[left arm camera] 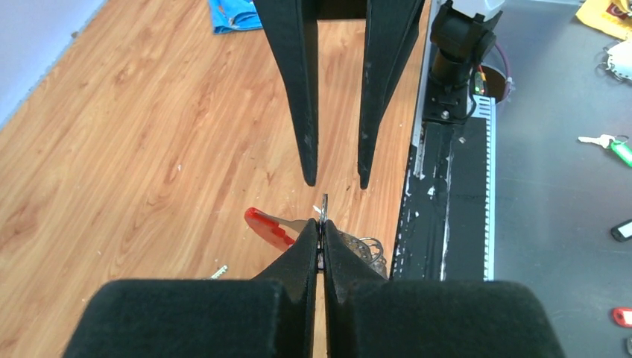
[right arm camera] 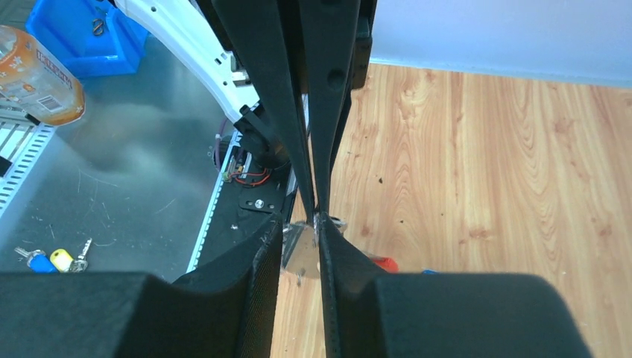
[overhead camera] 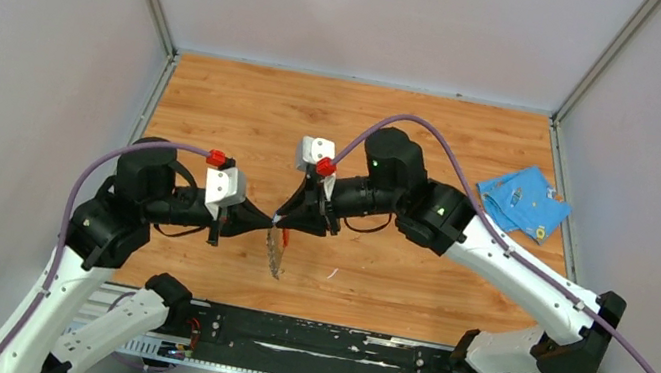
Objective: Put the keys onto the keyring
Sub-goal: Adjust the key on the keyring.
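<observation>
The keyring (overhead camera: 276, 253) hangs between both grippers above the table's middle, its silvery grey strap dangling down. My left gripper (left arm camera: 323, 224) is shut on its thin metal ring; the red part (left arm camera: 267, 226) sticks out to the left, and silvery mesh (left arm camera: 365, 250) shows to the right. My right gripper (right arm camera: 301, 220) faces it tip to tip, its jaws apart; the silvery fob (right arm camera: 300, 250) shows through the gap. One key's silver blade (left arm camera: 218, 272) lies on the wood below, and a blue sliver (right arm camera: 426, 270) peeks out beside the right finger.
A blue cloth (overhead camera: 522, 200) with small items on it lies at the table's right edge. The black rail (overhead camera: 331, 339) runs along the near edge. Off the table are loose keys (left arm camera: 605, 142), a blue bin (right arm camera: 82, 41) and a bottle (right arm camera: 37, 74).
</observation>
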Motion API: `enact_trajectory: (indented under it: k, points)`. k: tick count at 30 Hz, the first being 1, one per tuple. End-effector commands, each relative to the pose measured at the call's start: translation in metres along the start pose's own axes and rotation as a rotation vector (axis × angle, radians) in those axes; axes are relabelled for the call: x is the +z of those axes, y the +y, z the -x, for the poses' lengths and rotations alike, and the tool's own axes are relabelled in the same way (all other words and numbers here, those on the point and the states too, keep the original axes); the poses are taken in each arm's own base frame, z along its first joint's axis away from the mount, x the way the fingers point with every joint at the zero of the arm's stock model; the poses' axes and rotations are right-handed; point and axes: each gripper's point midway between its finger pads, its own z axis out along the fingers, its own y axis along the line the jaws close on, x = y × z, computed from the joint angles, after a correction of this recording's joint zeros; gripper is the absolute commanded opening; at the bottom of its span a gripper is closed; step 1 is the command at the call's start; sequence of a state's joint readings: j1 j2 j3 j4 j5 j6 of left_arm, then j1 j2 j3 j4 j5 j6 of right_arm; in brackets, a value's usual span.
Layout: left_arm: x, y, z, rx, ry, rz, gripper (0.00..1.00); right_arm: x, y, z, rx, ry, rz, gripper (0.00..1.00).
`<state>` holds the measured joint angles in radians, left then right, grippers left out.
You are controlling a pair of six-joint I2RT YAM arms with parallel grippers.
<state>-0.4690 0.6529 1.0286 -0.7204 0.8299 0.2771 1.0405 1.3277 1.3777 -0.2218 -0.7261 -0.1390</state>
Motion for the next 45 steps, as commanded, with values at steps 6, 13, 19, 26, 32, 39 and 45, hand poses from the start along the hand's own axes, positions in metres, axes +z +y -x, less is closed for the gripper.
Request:
enact_trajectory:
  k: [6,13,19,26,32,39,45]
  points:
    - [-0.001,-0.002,-0.005,0.033,0.025,-0.018,0.0,-0.005,-0.002,-0.014,-0.008,0.199,0.061,0.39]
    - [0.0,0.001,-0.01,0.06,0.041,-0.013,0.0,-0.005,-0.006,-0.019,-0.01,0.266,0.07,0.38]
    - [0.001,0.001,-0.011,0.066,0.044,-0.018,0.0,-0.001,-0.009,-0.022,-0.017,0.292,0.064,0.35]
    - [0.002,-0.002,-0.012,0.057,0.042,-0.042,0.0,0.005,-0.013,-0.027,-0.021,0.316,0.057,0.33]
    - [0.004,-0.003,-0.014,0.053,0.042,-0.057,0.0,0.007,-0.018,-0.027,-0.025,0.326,0.042,0.28]
    - [0.005,-0.002,-0.015,0.058,0.047,-0.058,0.0,0.013,-0.019,-0.029,-0.02,0.33,0.05,0.17]
    - [0.006,-0.001,-0.017,0.06,0.052,-0.059,0.0,0.017,-0.02,-0.033,-0.021,0.345,0.051,0.13]
